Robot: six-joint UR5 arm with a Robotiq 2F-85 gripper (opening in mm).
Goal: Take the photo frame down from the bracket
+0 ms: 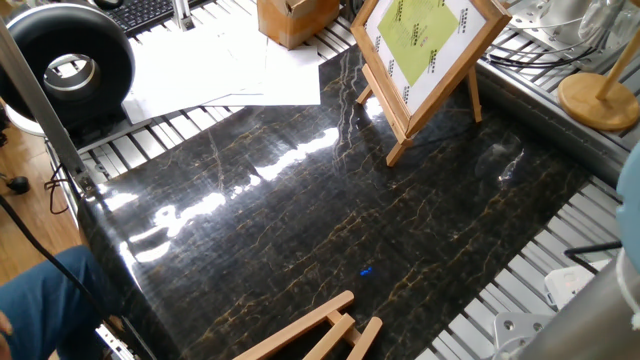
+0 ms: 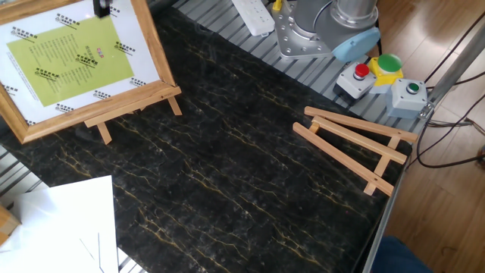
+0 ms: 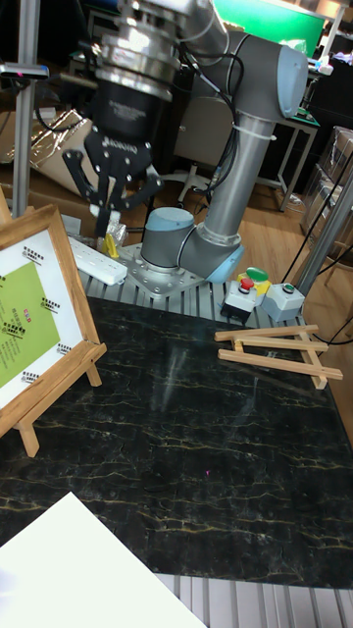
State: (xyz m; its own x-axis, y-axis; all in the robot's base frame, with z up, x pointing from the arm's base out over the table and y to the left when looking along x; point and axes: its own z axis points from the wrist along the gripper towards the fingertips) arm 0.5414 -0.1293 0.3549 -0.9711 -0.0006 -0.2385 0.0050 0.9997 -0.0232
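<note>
The photo frame (image 1: 430,45) is a light-wood rectangle with a white mat and a yellow-green picture. It leans on the bracket (image 1: 396,148), an upright wooden easel, at the far edge of the black marble top. The frame (image 2: 72,61) rests on the bracket's ledge bar (image 2: 136,100). In the tall view my gripper (image 3: 110,211) hangs open and holds nothing. It is above and behind the frame's (image 3: 34,314) upper right corner, apart from it. Only one dark fingertip (image 2: 102,7) shows at the top edge of the other fixed view.
A flat-folded wooden easel (image 2: 356,148) lies near the robot base (image 2: 318,30). A button box (image 2: 386,80) and a power strip (image 2: 254,15) sit beside the base. White papers (image 1: 220,65), a wooden box (image 1: 295,20) and a round wooden stand (image 1: 598,100) border the marble.
</note>
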